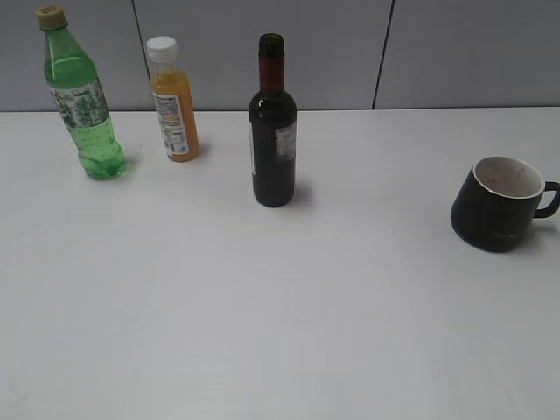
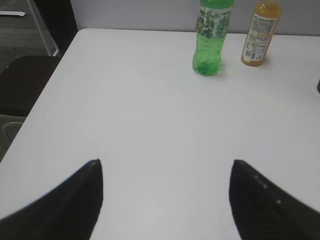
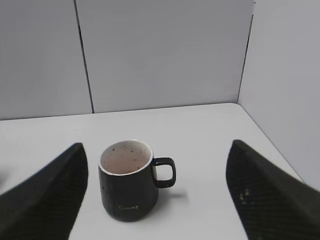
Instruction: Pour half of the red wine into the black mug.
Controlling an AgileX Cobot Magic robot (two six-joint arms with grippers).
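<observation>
Black fingers of your left gripper (image 2: pixel 165 200) stand spread wide with nothing between them, hovering over bare white table (image 1: pixel 262 332); your right gripper (image 3: pixel 155 200) is likewise parted and empty, the black mug (image 3: pixel 127 180) sitting upright just ahead of it, handle to the view's right, speckled pale inside. Neither gripper shows in the exterior view. Item one, the red wine (image 1: pixel 273 140): dark glass bottle, red foil neck, mouth apparently uncapped, standing upright near the table's middle, well apart from the mug at far right. Judge it heavy for its size, rigid, smooth and likely slippery, breakable if dropped; take hold around the broad lower body beside the white label, not the narrow neck, so you keep control through the tilt. Item two, the mug: squat, stiff, stable, probably needing no hold. Other stock: green plastic bottle (image 1: pixel 80 96) and orange juice bottle (image 1: pixel 173 101), upright at the back left, near each other and clear of your reach path.
</observation>
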